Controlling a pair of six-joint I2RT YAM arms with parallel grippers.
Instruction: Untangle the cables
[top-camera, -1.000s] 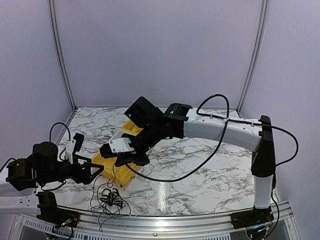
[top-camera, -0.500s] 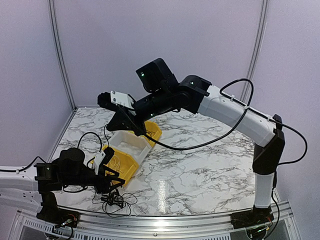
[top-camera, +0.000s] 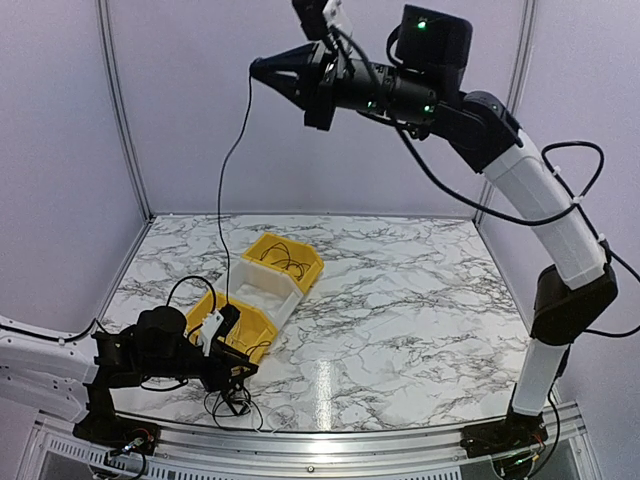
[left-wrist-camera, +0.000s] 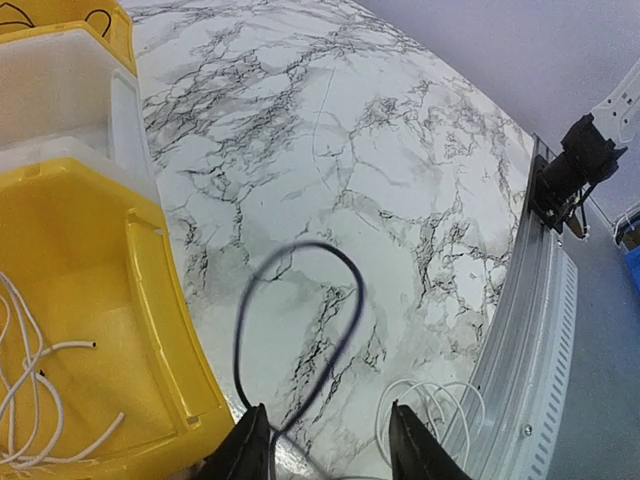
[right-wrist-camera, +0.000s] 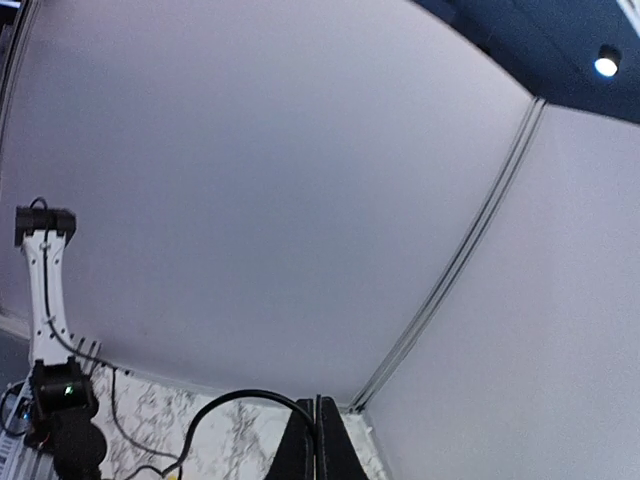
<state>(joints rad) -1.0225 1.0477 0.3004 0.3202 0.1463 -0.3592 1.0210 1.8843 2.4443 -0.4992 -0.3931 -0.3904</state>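
Observation:
The cables lie as a small tangle (top-camera: 236, 404) of thin black and white loops at the table's front edge, left of centre. One black cable (top-camera: 222, 200) runs slack from the tangle up to my right gripper (top-camera: 258, 68), raised high above the table. In the right wrist view that gripper (right-wrist-camera: 320, 425) is shut on this black cable (right-wrist-camera: 225, 400). My left gripper (top-camera: 237, 372) sits low over the tangle. Its jaws (left-wrist-camera: 330, 445) stand apart, with a black loop (left-wrist-camera: 345, 300) passing between them near the left finger. White loops (left-wrist-camera: 430, 415) lie beside the right finger.
Three bins stand in a row at the left: a yellow one (top-camera: 303, 262) at the back with black cords, a white one (top-camera: 262, 290), and a near yellow one (left-wrist-camera: 150, 300) with white cords. The metal rail (left-wrist-camera: 540, 330) borders the table's front edge.
My right arm has swung from low over the bins to high above the table, drawing one black cable up. My left gripper has moved right to the tangle and its jaws have narrowed.

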